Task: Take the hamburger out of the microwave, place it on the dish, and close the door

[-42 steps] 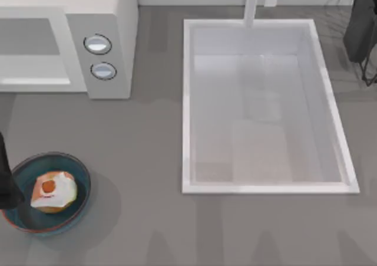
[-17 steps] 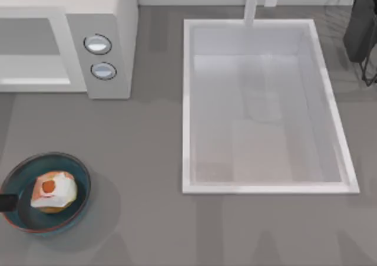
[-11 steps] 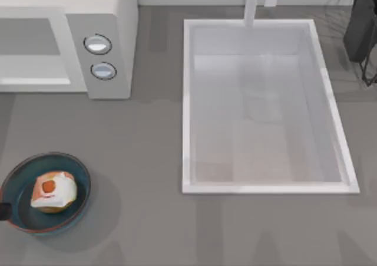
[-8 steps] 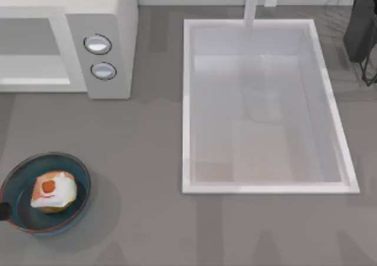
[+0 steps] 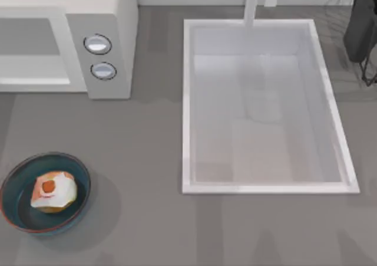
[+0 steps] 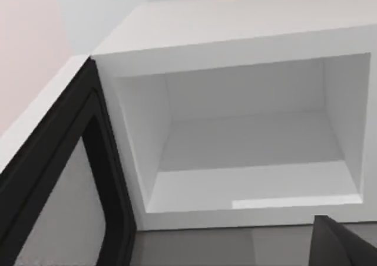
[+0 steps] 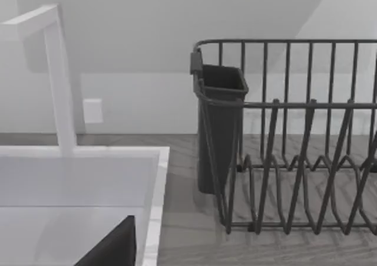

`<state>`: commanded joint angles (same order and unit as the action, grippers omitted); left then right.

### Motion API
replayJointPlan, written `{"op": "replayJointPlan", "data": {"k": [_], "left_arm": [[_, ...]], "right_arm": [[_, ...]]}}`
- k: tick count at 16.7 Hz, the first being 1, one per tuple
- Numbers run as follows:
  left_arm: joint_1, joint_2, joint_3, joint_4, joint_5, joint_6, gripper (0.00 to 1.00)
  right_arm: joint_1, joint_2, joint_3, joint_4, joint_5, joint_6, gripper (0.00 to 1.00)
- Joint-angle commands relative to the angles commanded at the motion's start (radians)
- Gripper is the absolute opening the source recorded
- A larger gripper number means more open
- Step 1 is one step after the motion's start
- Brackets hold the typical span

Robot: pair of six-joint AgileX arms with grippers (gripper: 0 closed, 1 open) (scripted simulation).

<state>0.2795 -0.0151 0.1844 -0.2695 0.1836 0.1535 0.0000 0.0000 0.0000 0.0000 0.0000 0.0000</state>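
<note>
The hamburger (image 5: 53,192) sits in the dish (image 5: 17,177). The door (image 6: 59,207), likely light and stiff, wants an outer-edge push; neither gripper's state is tellable.

Orange-tan, white-patched hamburger (image 5: 53,191); teal dish (image 5: 17,186), reddish rim; white microwave (image 5: 121,18).

I can read no text, no label or brand on the microwave (image 5: 65,39), no numbers by its knobs (image 5: 98,44), no signs elsewhere
</note>
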Motion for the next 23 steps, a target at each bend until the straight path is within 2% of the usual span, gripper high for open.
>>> {"op": "replayJointPlan", "data": {"k": [4, 8, 13, 18, 23], "left_arm": [[0.215, 0.33, 0.247, -0.106, 0.11, 0.193, 0.0], [0.428, 0.753, 0.526, -0.22, 0.229, 0.391, 0.0], [0.639, 1.286, 0.857, -0.355, 0.365, 0.599, 0.0], [0.745, 1.638, 1.089, -0.451, 0.458, 0.725, 0.0], [0.76, 1.731, 1.156, -0.478, 0.484, 0.757, 0.0]], "right_arm": [[0.0, 0.0, 0.0, 0.0, 0.0, 0.0, 1.0], [0.0, 0.0, 0.0, 0.0, 0.0, 0.0, 1.0], [0.0, 0.0, 0.0, 0.0, 0.0, 0.0, 1.0], [0.0, 0.0, 0.0, 0.0, 0.0, 0.0, 1.0], [0.0, 0.0, 0.0, 0.0, 0.0, 0.0, 1.0]]}}
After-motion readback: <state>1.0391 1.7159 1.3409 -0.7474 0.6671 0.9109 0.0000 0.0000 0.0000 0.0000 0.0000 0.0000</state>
